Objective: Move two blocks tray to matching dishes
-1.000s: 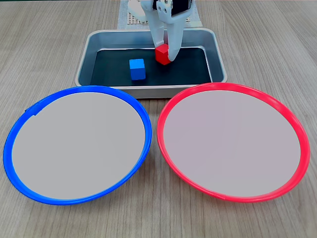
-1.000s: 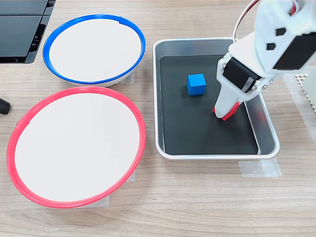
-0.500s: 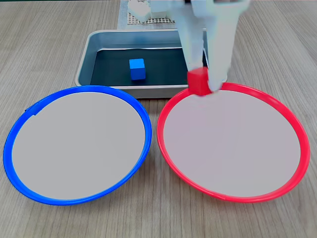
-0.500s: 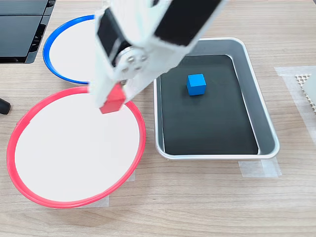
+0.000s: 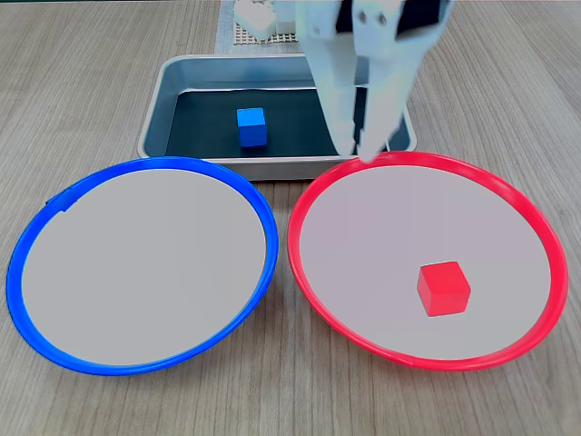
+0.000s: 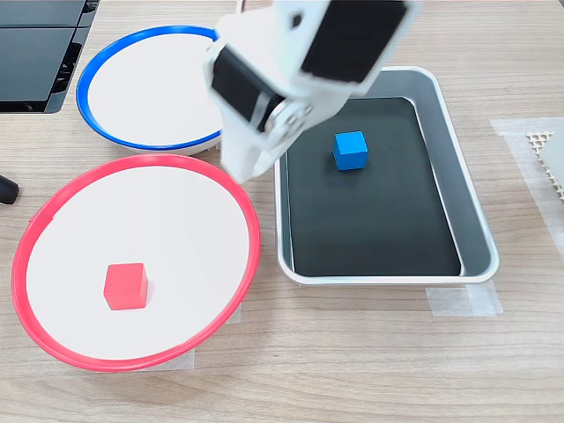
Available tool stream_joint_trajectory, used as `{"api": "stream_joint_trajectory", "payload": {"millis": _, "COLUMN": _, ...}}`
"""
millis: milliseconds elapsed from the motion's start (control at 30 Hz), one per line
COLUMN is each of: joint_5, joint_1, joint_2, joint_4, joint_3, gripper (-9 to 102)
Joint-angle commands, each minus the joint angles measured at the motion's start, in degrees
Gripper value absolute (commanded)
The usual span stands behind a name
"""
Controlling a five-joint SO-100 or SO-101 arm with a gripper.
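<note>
Wooden worktop point(image 5: 109, 82): red block point(image 5: 443, 288) lies at 5 o'clock in the red dish point(image 5: 313, 195). My end effector point(image 5: 356, 153) hangs released, empty. Next I fetch the blue block point(image 5: 251, 126) from the tray point(image 5: 154, 118).

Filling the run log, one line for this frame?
red block: in red-rimmed dish | blue block: in tray | gripper: open, empty

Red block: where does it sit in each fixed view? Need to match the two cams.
A fixed view: red block lies in the red-rimmed dish, lower right of its centre.
Another fixed view: red block lies in the red-rimmed dish, lower left of its centre.
Shared landmark: blue block in the tray.
</note>
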Motion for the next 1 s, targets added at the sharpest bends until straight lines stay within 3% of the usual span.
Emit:
{"api": "stream_joint_trajectory", "payload": {"millis": 0, "joint_5": -4.8, "joint_1": 4.4, "joint_2": 11.4, "joint_4": 9.5, "joint_3": 3.6, "gripper": 0}}
{"api": "stream_joint_trajectory", "payload": {"millis": 67, "joint_5": -10.2, "joint_1": 10.4, "joint_2": 19.2, "joint_4": 12.7, "joint_3": 11.0, "gripper": 0}}
{"api": "stream_joint_trajectory", "payload": {"millis": 167, "joint_5": -13.5, "joint_1": 16.0, "joint_2": 24.2, "joint_4": 10.8, "joint_3": 20.1, "gripper": 0}}
{"api": "stream_joint_trajectory", "payload": {"millis": 333, "joint_5": -11.1, "joint_1": 20.8, "joint_2": 26.2, "joint_4": 2.9, "joint_3": 33.6, "gripper": 26}}
{"api": "stream_joint_trajectory", "payload": {"millis": 433, "joint_5": -6.9, "joint_1": 20.7, "joint_2": 24.9, "joint_4": -0.2, "joint_3": 35.9, "gripper": 29}}
{"api": "stream_joint_trajectory", "payload": {"millis": 700, "joint_5": -3.1, "joint_1": 19.5, "joint_2": 21.6, "joint_4": -7.2, "joint_3": 40.3, "gripper": 23}}
{"api": "stream_joint_trajectory", "payload": {"millis": 967, "joint_5": -0.4, "joint_1": 18.4, "joint_2": 18.1, "joint_4": -8.5, "joint_3": 35.2, "gripper": 0}}
